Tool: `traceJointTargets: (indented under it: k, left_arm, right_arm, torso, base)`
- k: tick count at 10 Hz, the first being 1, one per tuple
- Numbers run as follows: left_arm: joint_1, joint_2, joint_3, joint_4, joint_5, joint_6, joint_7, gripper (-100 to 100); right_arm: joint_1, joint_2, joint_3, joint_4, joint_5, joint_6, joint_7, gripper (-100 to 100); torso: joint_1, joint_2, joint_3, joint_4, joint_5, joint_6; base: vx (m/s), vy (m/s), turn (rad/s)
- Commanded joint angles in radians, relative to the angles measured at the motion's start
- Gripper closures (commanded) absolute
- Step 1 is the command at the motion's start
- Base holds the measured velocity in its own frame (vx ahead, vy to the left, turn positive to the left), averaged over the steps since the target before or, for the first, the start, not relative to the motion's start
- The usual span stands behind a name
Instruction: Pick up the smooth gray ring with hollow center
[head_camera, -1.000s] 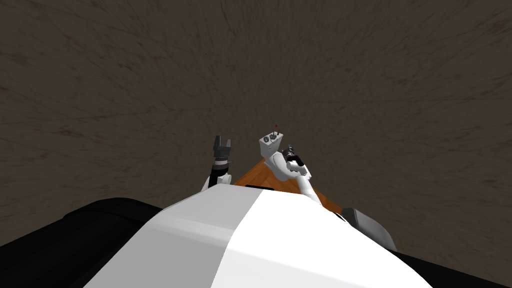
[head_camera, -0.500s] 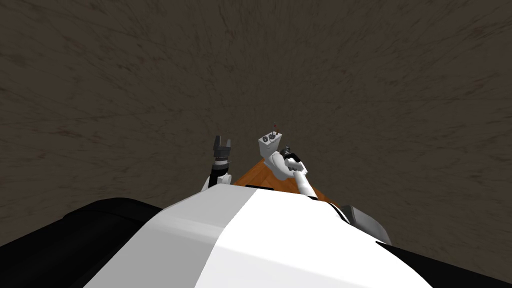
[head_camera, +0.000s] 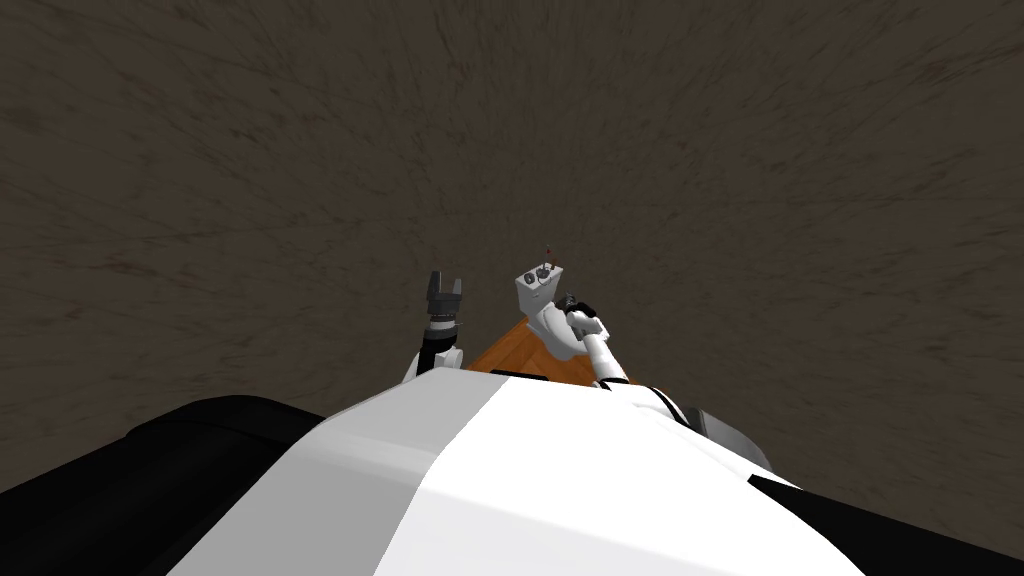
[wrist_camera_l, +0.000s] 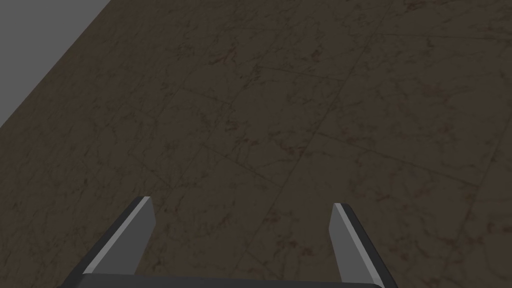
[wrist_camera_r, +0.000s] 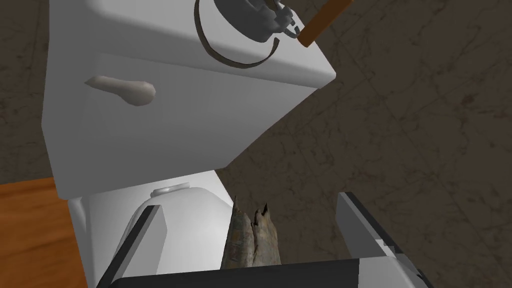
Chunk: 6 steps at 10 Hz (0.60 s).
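A thin dark grey ring (wrist_camera_r: 235, 64) lies flat on the lid of a white toilet tank (wrist_camera_r: 165, 120), around a small dark object (wrist_camera_r: 255, 20). In the head view the tank (head_camera: 540, 285) stands just ahead of me with small dark things on its lid. My right gripper (wrist_camera_r: 247, 201) is open, below the tank's front and well short of the ring; in the head view it (head_camera: 572, 303) sits beside the tank. A jagged grey-brown piece (wrist_camera_r: 250, 240) shows between its fingers, untouched. My left gripper (head_camera: 445, 288) is raised to the left, open and empty (wrist_camera_l: 241, 202) over dark floor.
A brown stick (wrist_camera_r: 325, 17) leans at the lid's far corner. The flush handle (wrist_camera_r: 122, 90) sticks out of the tank's front. The toilet bowl (wrist_camera_r: 175, 220) stands on an orange wooden surface (head_camera: 510, 350). The grey shape at my right is part of my right arm. Dark stone floor surrounds everything.
My right arm has drawn in and its gripper has moved closer to the toilet tank. The left arm has not moved.
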Motion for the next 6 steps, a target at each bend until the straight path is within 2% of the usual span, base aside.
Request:
traceJointTargets:
  k: [1,2,3,4,5,6]
  left_arm:
    - [0.000,0.000,0.000,0.000,0.000,0.000,0.000,0]
    - [0.000,0.000,0.000,0.000,0.000,0.000,0.000,0]
    - [0.000,0.000,0.000,0.000,0.000,0.000,0.000,0]
    - [0.000,0.000,0.000,0.000,0.000,0.000,0.000,0]
    - [0.000,0.000,0.000,0.000,0.000,0.000,0.000,0]
    - [0.000,0.000,0.000,0.000,0.000,0.000,0.000,0]
  right_arm:
    - [-0.039,0.004,0.000,0.050,-0.010,0.027,-0.020,-100]
    - [-0.075,0.004,0.003,0.081,-0.038,0.067,-0.054,-100]
    - [-0.095,0.004,0.003,0.115,-0.038,0.067,-0.054,-100]
    - [-0.095,0.004,0.003,0.118,-0.038,0.067,-0.054,-100]
    - [-0.141,0.005,0.007,0.160,-0.066,0.107,-0.087,-100]
    - [-0.149,0.005,0.007,0.181,-0.066,0.107,-0.087,-100]
  torso:
    - [0.000,0.000,0.000,0.000,0.000,0.000]
    - [0.000,0.000,0.000,0.000,0.000,0.000]
    - [0.000,-0.001,0.000,0.000,0.000,0.000]
    - [0.000,-0.001,0.000,0.000,0.000,0.000]
    - [0.000,0.000,0.000,0.000,0.000,0.000]
    - [0.000,-0.001,0.000,0.000,0.000,0.000]
  base:
    - [0.006,-0.010,-0.014]
    - [0.012,-0.014,-0.022]
    - [0.012,-0.011,-0.005]
    - [0.006,-0.004,0.002]
    - [0.013,-0.013,-0.023]
    - [0.017,-0.011,-0.006]
